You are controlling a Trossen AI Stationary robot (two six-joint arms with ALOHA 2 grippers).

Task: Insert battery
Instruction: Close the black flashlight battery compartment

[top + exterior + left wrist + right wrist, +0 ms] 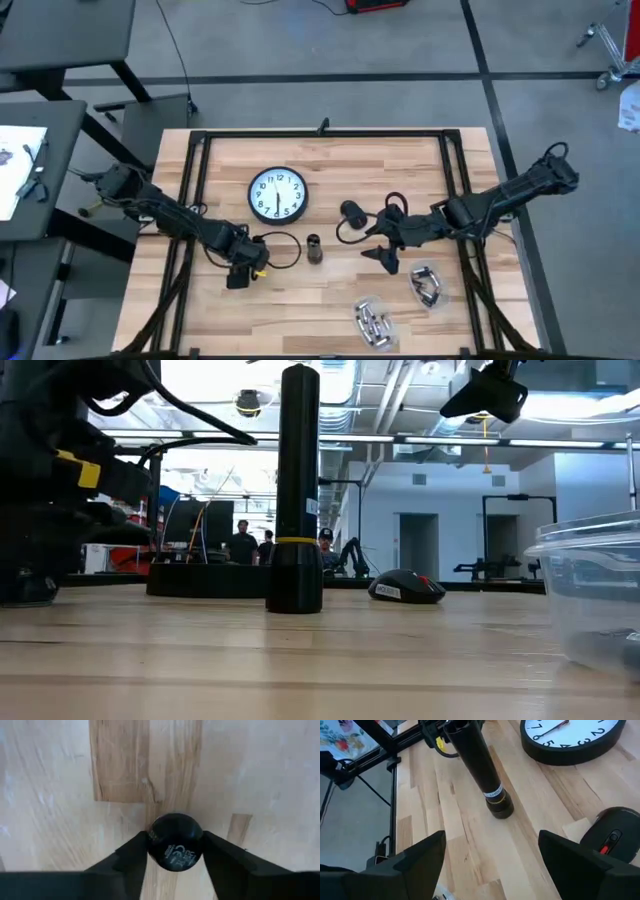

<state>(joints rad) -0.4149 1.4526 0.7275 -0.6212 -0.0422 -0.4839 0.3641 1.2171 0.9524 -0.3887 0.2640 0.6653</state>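
left pincer (174, 857) gripping half-hidden black cap (175, 841)

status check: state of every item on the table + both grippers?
flashlight body: upright, free-standing, not held
black cap: gripped between left fingers
left gripper: shut on black cap, low over the table
right gripper: open, empty, raised, facing the flashlight body
clock: flat, face up
mouse: resting on table
two clear containers: near table's front edge, metallic contents

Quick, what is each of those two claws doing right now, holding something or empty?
Left gripper: shut on a small round black cap.
Right gripper: open, holding nothing, above the wooden table.
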